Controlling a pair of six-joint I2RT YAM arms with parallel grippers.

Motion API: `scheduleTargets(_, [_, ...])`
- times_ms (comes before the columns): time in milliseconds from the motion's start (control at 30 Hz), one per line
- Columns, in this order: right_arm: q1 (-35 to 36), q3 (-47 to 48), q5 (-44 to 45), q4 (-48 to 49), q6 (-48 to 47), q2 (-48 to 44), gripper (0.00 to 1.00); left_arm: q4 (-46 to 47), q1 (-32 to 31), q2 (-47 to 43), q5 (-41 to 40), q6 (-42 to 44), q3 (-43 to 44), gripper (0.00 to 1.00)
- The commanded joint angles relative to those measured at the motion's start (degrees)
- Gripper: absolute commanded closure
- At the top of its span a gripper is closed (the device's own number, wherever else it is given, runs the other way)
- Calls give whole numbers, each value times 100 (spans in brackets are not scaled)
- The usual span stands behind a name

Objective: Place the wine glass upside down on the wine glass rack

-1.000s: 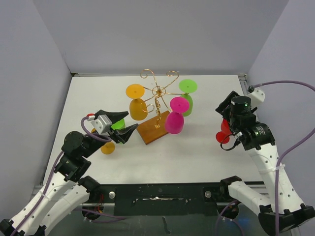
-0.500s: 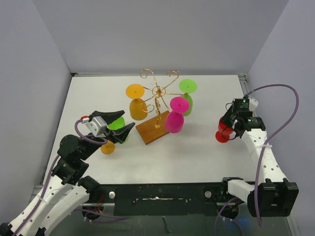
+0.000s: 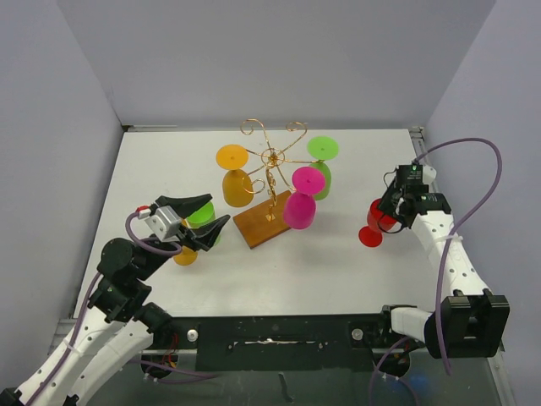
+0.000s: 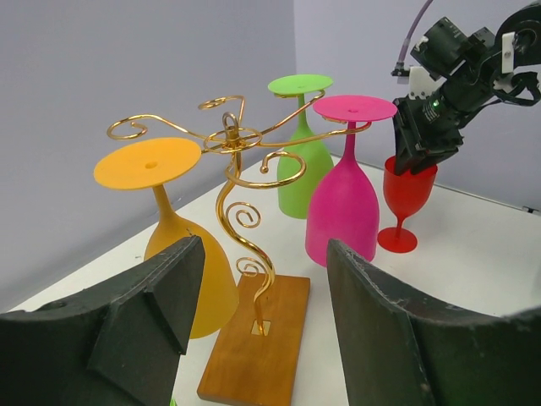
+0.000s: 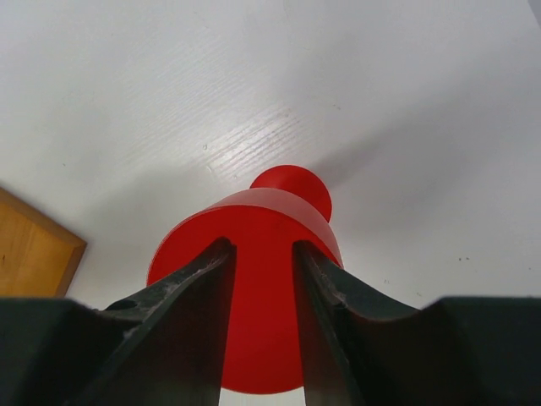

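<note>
Red plastic wine glass [image 4: 408,188] is the one in play here. It stands upright on its foot near the right edge of the white table [image 3: 338,262], well apart from the rack. The right gripper [image 5: 262,249] sits on it from above, both fingers down at the rim of the bowl. Whether the jaws are properly clamped on it or just closing in, I honestly can't tell from these views. So I'd call this the grasp step, right at the start of the job: nothing lifted, nothing flipped yet.

The gold wire wine glass rack [image 4: 256,347], curly arms on a brown wooden base, sits around the middle of the table. It already carries three glasses hanging upside down: an orange one [image 4: 182,254], a lime green one [image 4: 300,169] and a hot pink one [image 4: 342,211]. The two curls pointing at the far edge look free to me.

The left gripper [image 4: 264,254] hangs near the left edge, jaws spread wide, nothing between them.

Next move as I see it: get a firm pinch, lift, turn the glass over, then slide the stem into a free curl without bumping the lime green glass, which is the closest one
</note>
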Motion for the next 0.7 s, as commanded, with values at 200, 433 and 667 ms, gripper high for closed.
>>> scheduleTargets(200, [-4, 774, -258, -273, -59, -260, 59, 205, 17, -156, -57, 73, 7, 42])
scheduleTargets(433, [138, 822, -498, -183, -112, -95, 55, 231, 18, -160, -81, 73, 4, 42])
scheduleTargets(667, [409, 783, -459, -109, -153, 198, 55, 258, 15, -143, -127, 55, 3, 42])
